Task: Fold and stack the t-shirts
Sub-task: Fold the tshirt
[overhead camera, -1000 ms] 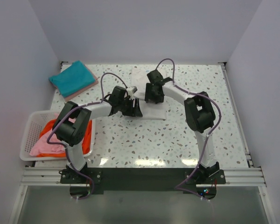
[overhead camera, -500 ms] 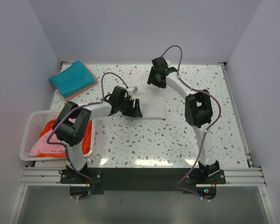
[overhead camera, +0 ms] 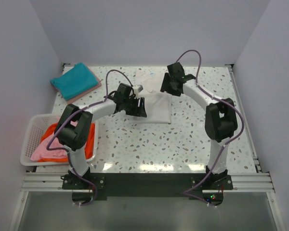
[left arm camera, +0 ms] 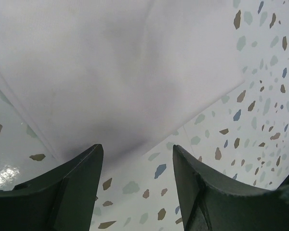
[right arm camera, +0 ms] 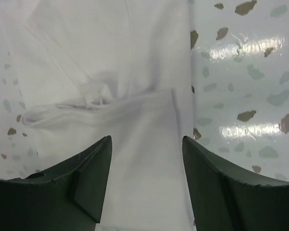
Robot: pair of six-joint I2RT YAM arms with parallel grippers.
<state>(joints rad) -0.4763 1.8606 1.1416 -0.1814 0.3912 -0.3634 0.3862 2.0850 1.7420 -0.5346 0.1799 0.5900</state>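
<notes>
White tee [overhead camera: 156, 109] sits part-folded mid-back of desk [overhead camera: 183, 139]. Soft, light, floppy, so we'd pinch hem corners, both layers tog. Left fingers [left arm camera: 62, 192] & right fingers [right arm camera: 77, 192] apart, empty, over the cloth. Open desk front/right; teal tee [overhead camera: 74, 81] well apart, back left.

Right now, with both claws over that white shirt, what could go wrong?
The left claw sits open at the edge of the white shirt, so it might catch only the top layer or scrape the table. The bunched ridge under the open right claw could drag and undo the fold.
</notes>
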